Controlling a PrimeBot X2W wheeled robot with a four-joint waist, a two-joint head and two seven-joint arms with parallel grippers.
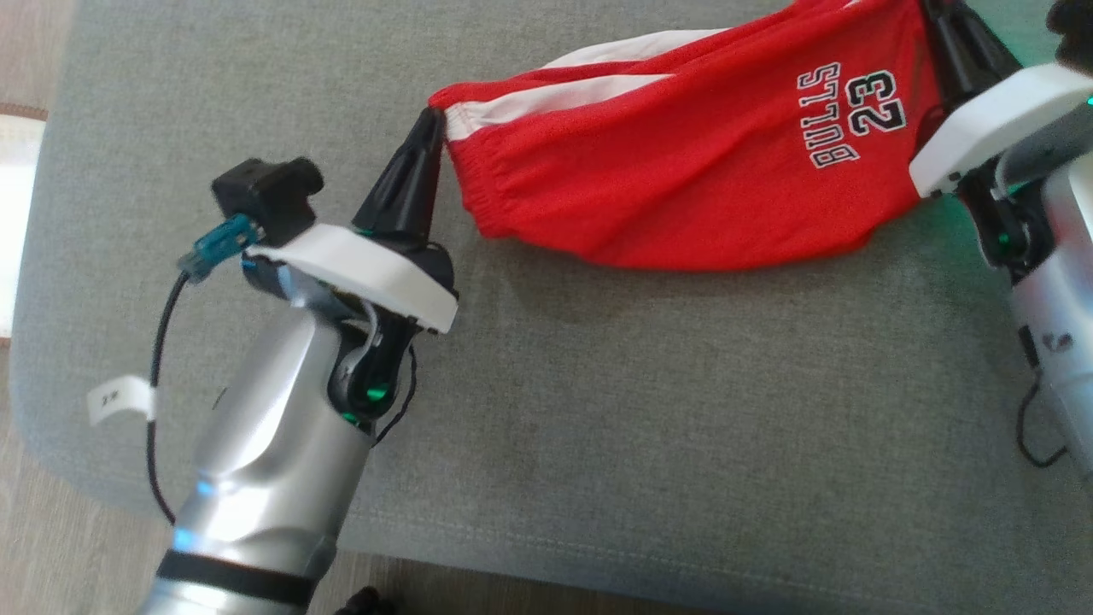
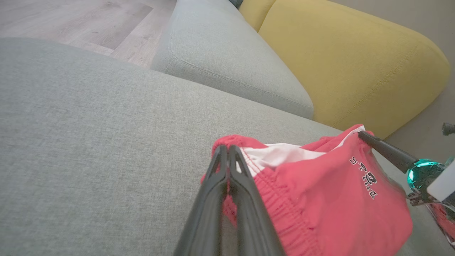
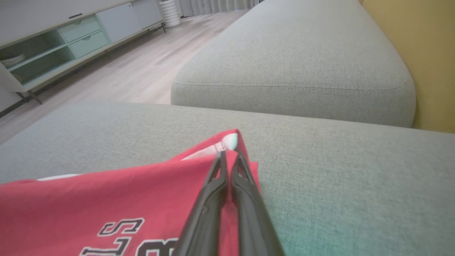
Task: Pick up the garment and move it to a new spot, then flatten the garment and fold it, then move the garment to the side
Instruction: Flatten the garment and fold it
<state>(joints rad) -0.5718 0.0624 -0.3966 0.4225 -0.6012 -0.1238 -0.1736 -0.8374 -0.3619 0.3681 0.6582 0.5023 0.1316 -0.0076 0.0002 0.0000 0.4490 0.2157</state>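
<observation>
The garment is a pair of red shorts with white side stripes and "BULLS 23" printed on it. It hangs stretched above the grey cushion between my two grippers. My left gripper is shut on the elastic waistband corner at the garment's left end, seen close in the left wrist view. My right gripper is shut on the garment's far right corner at the top edge; the right wrist view shows its tips pinching the red hem. The garment's lower edge sags toward the cushion.
A second grey cushion lies beyond the one under the garment. A yellow backrest rises behind them. Wood floor and a low pale cabinet lie off the cushion's edge. The near cushion edge borders floor.
</observation>
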